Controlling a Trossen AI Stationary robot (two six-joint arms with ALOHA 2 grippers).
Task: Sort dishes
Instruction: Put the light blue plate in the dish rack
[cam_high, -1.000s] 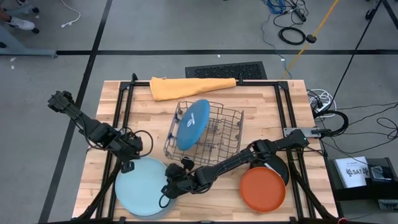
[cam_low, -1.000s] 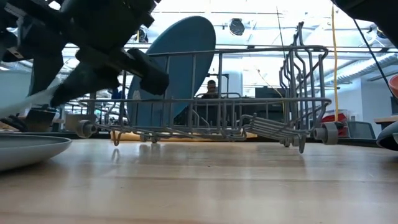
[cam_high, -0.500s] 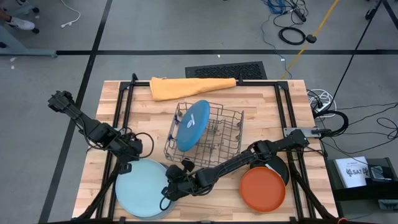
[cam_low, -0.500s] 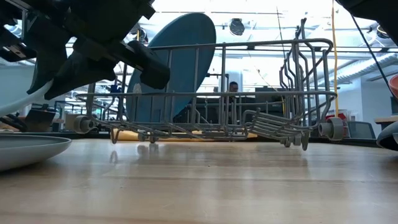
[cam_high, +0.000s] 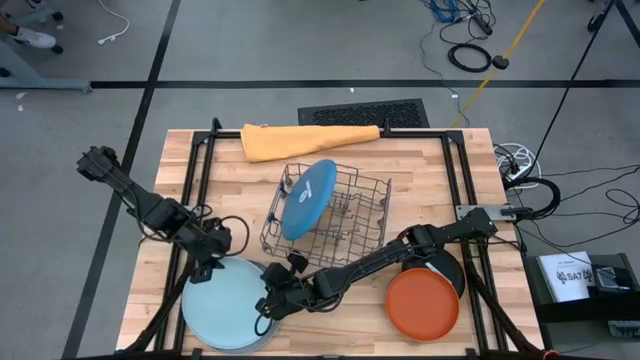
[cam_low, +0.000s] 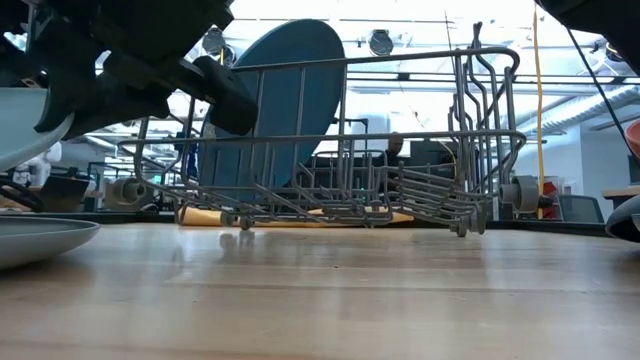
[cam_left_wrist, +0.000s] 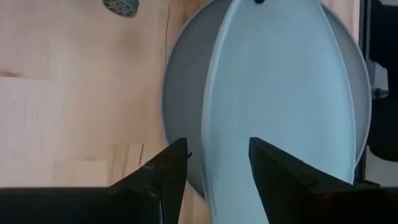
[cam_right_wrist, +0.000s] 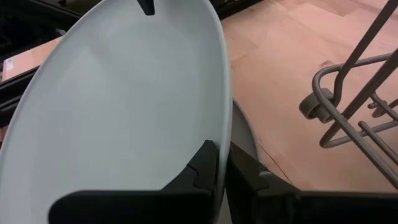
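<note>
A large light blue plate (cam_high: 222, 305) is tipped up over a grey plate (cam_left_wrist: 183, 93) that lies flat on the table's near left. My right gripper (cam_right_wrist: 222, 165) is shut on the light blue plate's right rim. My left gripper (cam_left_wrist: 214, 180) is open at the plate's opposite, far-left rim, one finger on each side of it. A blue plate (cam_high: 308, 200) stands on edge in the wire rack (cam_high: 345, 215). An orange plate (cam_high: 422, 305) lies at the near right, partly over a black one (cam_high: 448, 268). My right gripper pinches the light blue plate's rim (cam_right_wrist: 224, 124) between its two fingers, one on the upper face and one beneath. The fingers come slanting down from the table's right. The plate is tilted in the hold, above the grey plate. My left gripper: I cannot tell whether its fingers touch the plate.
A folded orange cloth (cam_high: 310, 138) lies at the table's far edge behind the rack. My right arm (cam_high: 370, 262) stretches across the table just in front of the rack. Bare wood (cam_high: 330, 335) shows between the two plate piles.
The light blue plate has tipped up higher over the grey plate and shifted a little toward the table's left edge. The wire rack with the blue plate has shifted slightly on the table. Both hands have moved slightly, and my left gripper has opened.
</note>
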